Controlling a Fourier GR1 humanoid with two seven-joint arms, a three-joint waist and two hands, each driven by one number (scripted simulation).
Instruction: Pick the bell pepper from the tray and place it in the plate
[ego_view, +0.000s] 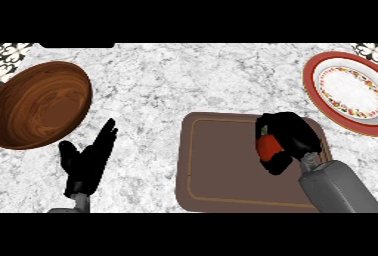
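Right hand (284, 135) clamped round the red bell pepper (267, 146), over the brown tray (221, 165).
The grasp looks made; whether it is lifted I cannot tell. The carry to the red-rimmed plate (314, 90), well apart at upper right, remains. Left hand (85, 162) rests open by the wooden bowl (44, 105).

This is a kitchen. The surface (192, 80) is mottled grey-white stone like a worktop. It carries tableware: a round wooden bowl (44, 105), a red-rimmed patterned plate (347, 90) and a brown tray (221, 165), with a red bell pepper (268, 146) over the tray. Black-and-white patterned tiles (15, 52) show at the far corners.
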